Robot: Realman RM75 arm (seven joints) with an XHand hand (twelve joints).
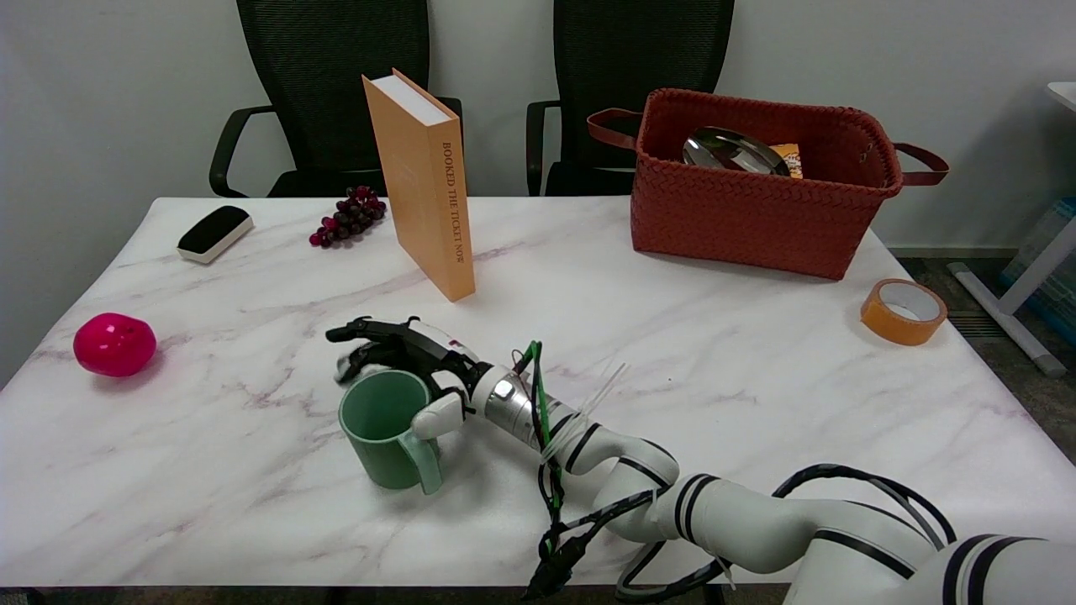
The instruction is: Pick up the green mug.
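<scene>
green mug [382, 428] | upright, glossy, handle toward camera | right hand [403, 370] at rim

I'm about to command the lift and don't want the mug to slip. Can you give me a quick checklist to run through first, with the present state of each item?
1. Right hand at the green mug: ok, fingers extend behind the mug and the thumb is near the handle.
2. Firm grip: cannot tell, contact behind the mug is hidden.
3. Mug upright: ok, opening faces up.
4. Mug on the table or already raised: cannot tell.
5. Space above: ok, the orange book stands apart, farther back.
6. Mug empty: ok, nothing visible inside.
</scene>
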